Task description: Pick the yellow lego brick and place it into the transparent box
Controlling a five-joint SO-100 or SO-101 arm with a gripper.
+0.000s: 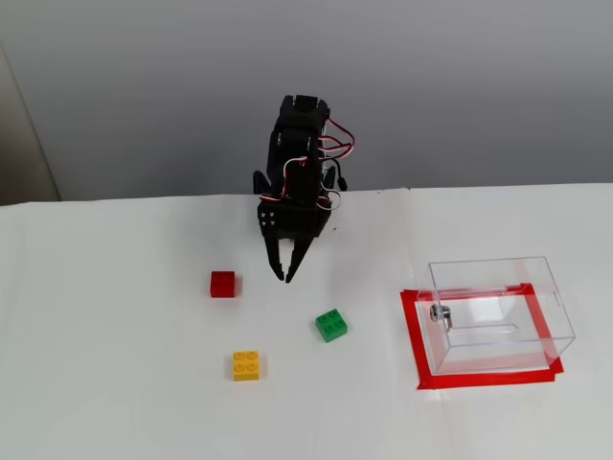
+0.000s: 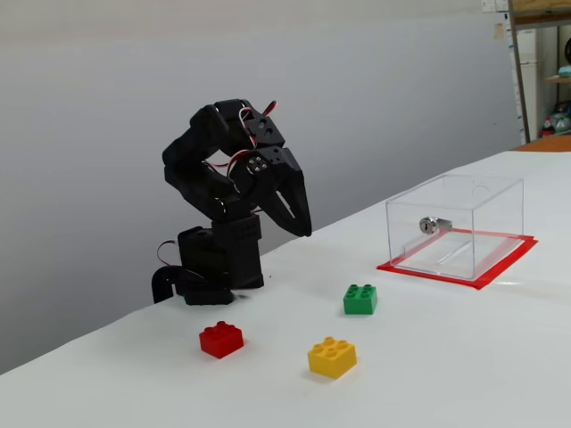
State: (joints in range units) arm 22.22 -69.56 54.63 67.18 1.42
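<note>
In a fixed view I see my gripper [image 1: 285, 277] above the table, almost closed and empty, with the yellow lego brick [image 1: 246, 365] on the table, far left of the transparent box [image 1: 498, 313]. In another fixed view the gripper [image 2: 303, 231] hangs raised with only a narrow gap, the yellow lego brick [image 2: 332, 357] lies in front between the red brick [image 2: 221, 339] and the green brick [image 2: 359, 299], and the transparent box [image 2: 455, 225] stands at the right.

yellow lego brick [image 1: 246, 365] (black gripper [image 1: 285, 274])

A flat white table [image 1: 115, 383] filled the lower half of both fixed views. On it lay a small yellow studded lego brick [image 1: 246, 365] at lower centre, a green studded brick [image 1: 331, 325] just right of it, a red brick [image 1: 222, 284] further left, and a clear plastic rectangular box [image 1: 498, 311] on a red tape patch [image 1: 414, 326] at right
</note>
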